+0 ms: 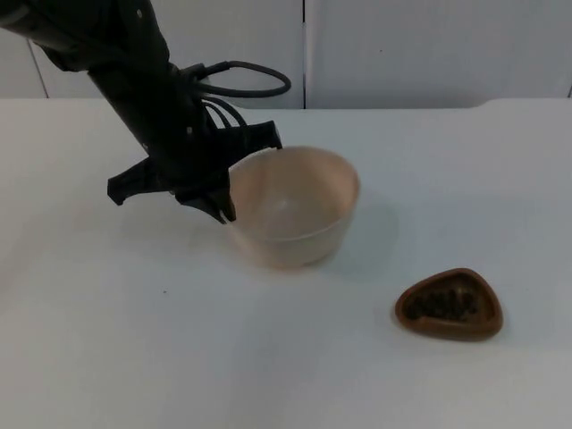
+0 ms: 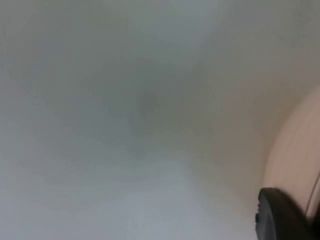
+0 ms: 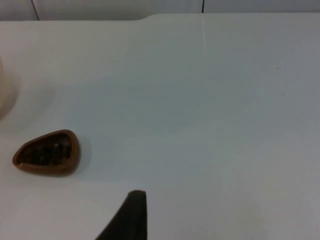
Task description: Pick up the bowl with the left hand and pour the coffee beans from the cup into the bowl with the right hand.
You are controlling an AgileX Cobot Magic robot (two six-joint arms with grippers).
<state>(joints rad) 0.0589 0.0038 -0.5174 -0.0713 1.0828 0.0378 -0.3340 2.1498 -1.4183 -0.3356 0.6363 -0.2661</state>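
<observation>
Pinkish bowl [image 1: 295, 210] mid-table with left gripper [image 1: 223, 192] pinched on its near-left rim; best lifted slow and level — no tipping; brown cup [image 1: 450, 306] of beans sits well apart; right gripper [image 3: 131, 215] waiting, can't tell its fingers.

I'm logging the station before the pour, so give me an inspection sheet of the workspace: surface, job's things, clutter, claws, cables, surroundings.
Surface: white table top, bare and dry where visible.
Job's things: beige bowl upright, nothing in it; brown cup of dark coffee beans standing apart from it on the table.
Clutter: nothing seen.
Claws: left claw at the bowl's rim, one finger beside the bowl wall, closed; right claw waits back from the cup, one fingertip showing.
Cables: left out, robot's own.
Surroundings: grey partition wall behind the table.
</observation>
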